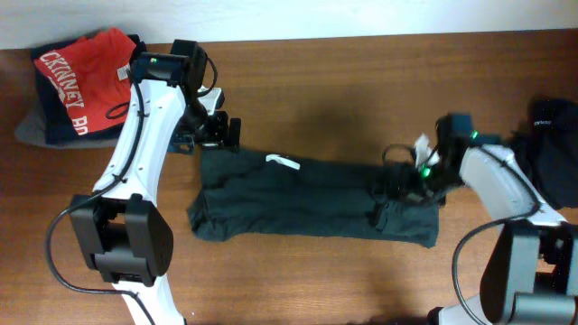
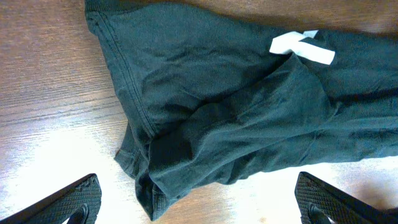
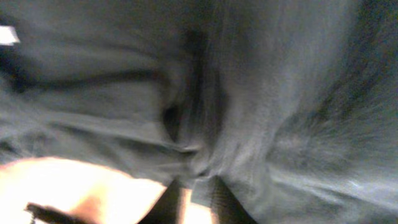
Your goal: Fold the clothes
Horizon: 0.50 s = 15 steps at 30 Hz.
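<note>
Looking down from overhead, I saw the left gripper (image 1: 219,133) poised at the upper-left corner of the grey-green garment (image 1: 307,203). The garment lay as a long folded strip on the wooden table (image 1: 361,72), its long axis running from that gripper across to the right gripper (image 1: 397,185) at the far end. Only this view showed the red shirt (image 1: 81,72) behind the left arm and a black garment (image 1: 553,135) beyond the right arm.

The left wrist camera gave what the overhead could not. Soft, creased knit lay ahead of the fingers (image 2: 68,202), with a stitched hem along its edge, a bunched corner nearest them and a white tag (image 2: 303,48) farther out. Those ridged black fingers stood spread wide, touching nothing.

The right wrist view was blurred: dark rumpled folds filled it, close against the fingertips (image 3: 230,205). I could not tell whether those jaws pinched the cloth or stood free of it.
</note>
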{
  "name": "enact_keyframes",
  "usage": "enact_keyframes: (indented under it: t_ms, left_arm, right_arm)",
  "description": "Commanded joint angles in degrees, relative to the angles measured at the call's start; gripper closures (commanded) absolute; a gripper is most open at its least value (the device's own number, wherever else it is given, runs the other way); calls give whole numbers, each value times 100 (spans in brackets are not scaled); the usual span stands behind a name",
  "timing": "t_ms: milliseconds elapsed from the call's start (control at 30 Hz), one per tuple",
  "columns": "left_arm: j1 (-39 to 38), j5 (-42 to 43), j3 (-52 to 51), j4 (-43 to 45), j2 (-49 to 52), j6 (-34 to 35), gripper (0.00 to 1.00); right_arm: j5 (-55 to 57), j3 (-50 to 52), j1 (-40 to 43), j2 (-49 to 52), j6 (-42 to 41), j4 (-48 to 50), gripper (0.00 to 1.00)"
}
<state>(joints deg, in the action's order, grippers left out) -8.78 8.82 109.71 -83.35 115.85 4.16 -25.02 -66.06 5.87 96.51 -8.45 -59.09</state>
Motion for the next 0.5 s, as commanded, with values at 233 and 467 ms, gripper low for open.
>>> enact_keyframes:
  t_ms: [233, 467]
  left_arm:
    - [-9, -101, -17, 4, -35, 11, 1]
    - [-9, -109, -17, 17, -35, 11, 1]
  right_arm:
    - [1580, -2068, 901, -275, 564, -1200, 1]
    - [872, -1482, 2170, -122, 1163, -1329, 1]
